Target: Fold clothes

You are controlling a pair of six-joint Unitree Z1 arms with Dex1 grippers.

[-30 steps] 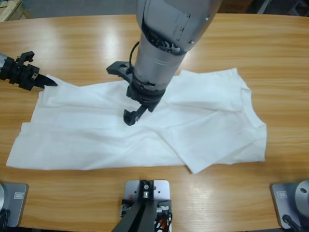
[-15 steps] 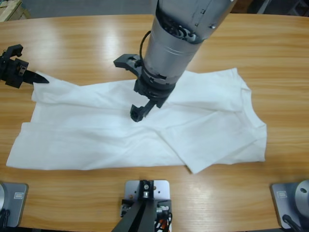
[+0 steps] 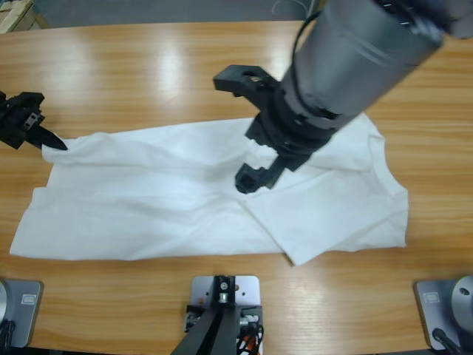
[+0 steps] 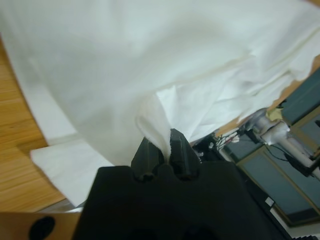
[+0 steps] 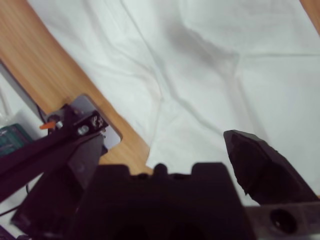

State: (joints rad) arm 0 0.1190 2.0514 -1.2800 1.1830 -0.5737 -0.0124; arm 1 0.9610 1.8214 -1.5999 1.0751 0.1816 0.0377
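The clothes are one white T-shirt lying mostly flat lengthwise on the wooden table, with its right part folded over itself. At the far left, my left gripper is shut on the shirt's upper left corner. The left wrist view shows a pinch of white fabric held between the shut jaws of that gripper. My right gripper comes down from the top right and hangs over the shirt's middle. It is wide open and holds nothing. The right wrist view has the shirt spread below that gripper.
Bare wooden table runs behind the shirt, and a narrower strip lies in front of it. The large silver right forearm covers the upper right part of the shirt. Dark cabinets show in the left wrist view's background.
The right arm has swung to the right, its open gripper moving from left of the shirt's middle to right of it. The left gripper has drawn the pinched corner slightly leftward and toward the front.
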